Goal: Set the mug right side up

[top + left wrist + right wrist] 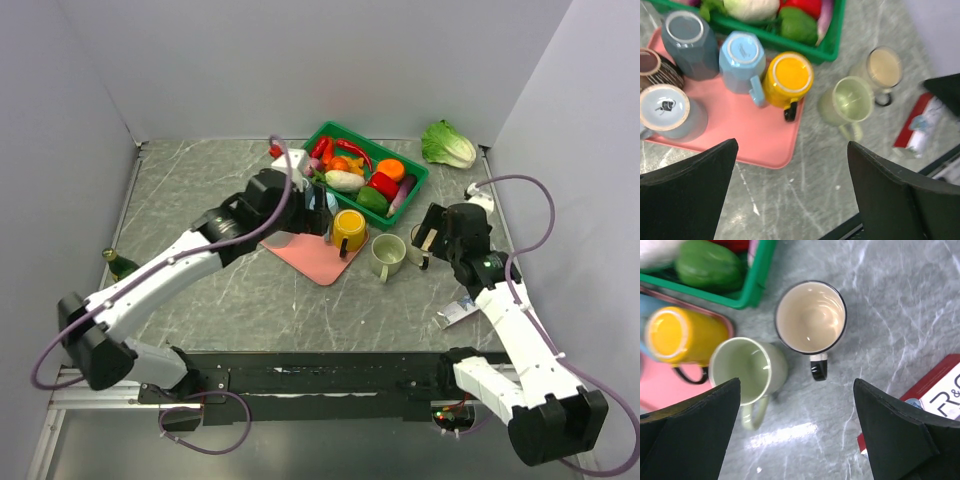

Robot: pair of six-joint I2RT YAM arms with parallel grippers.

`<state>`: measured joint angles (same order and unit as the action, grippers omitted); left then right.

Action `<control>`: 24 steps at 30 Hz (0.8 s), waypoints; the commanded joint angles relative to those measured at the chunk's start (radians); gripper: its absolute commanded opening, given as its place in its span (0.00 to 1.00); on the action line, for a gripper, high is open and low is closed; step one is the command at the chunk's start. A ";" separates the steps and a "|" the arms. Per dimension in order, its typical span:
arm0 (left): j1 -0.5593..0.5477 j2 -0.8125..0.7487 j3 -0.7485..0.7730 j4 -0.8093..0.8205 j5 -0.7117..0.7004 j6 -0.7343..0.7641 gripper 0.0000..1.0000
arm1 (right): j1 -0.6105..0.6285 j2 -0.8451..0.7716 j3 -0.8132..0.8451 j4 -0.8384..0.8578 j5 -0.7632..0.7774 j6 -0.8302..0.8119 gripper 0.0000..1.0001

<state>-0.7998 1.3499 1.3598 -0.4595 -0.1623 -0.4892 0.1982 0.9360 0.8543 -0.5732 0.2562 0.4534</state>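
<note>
Looking at this from where I'm standing, the cream ceramic mug with the black rim and black handle is sitting mouth-up on the grey marbled table, right under the right arm's gripper. Those jaws are spread wide with nothing between them, and neither finger touches the mug as far as I can see. So my read is the flip itself is done for this one. The step in hand is just getting the arm out cleanly.

Tips, for what it's worth: go straight up first, no sideways swing. The pale green glazed mug is upright just beside the cream one (can't tell if they touch). Both handles point back toward the gripper, so a low sweep could clip either and spin a mug over. There's also a red and white carton lying on the table near the other finger, so that side isn't free either.

The left arm's gripper hangs over the pink plastic tray, jaws wide too, holding nothing. The glossy yellow mug at the tray's edge is bottom-up, with more upside-down mugs behind it. I'd guess there's more flipping left if those count.
</note>
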 commanded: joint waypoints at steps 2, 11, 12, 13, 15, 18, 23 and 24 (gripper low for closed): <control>0.001 0.124 -0.039 0.067 0.073 0.069 0.96 | -0.006 -0.029 0.107 -0.102 -0.032 -0.018 1.00; -0.071 0.377 0.050 0.105 0.040 -0.173 0.99 | -0.008 -0.062 0.123 -0.126 -0.075 0.063 0.98; -0.090 0.399 0.079 0.098 0.023 -0.192 0.97 | -0.006 -0.066 0.120 -0.131 -0.071 0.073 0.98; -0.099 0.440 0.093 0.091 -0.015 -0.207 0.94 | -0.006 -0.069 0.112 -0.134 -0.071 0.076 0.97; -0.117 0.483 0.136 0.076 -0.042 -0.212 0.90 | -0.005 -0.080 0.106 -0.139 -0.071 0.090 0.97; -0.125 0.548 0.177 0.059 -0.097 -0.203 0.85 | -0.008 -0.088 0.097 -0.137 -0.074 0.094 0.96; -0.125 0.607 0.208 0.064 -0.175 -0.170 0.82 | -0.006 -0.089 0.104 -0.155 -0.069 0.091 0.96; -0.125 0.626 0.225 0.050 -0.183 -0.166 0.81 | -0.006 -0.089 0.104 -0.157 -0.071 0.091 0.96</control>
<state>-0.9291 1.9430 1.5185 -0.4065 -0.2497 -0.6624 0.1974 0.8619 0.9421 -0.7227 0.1761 0.5320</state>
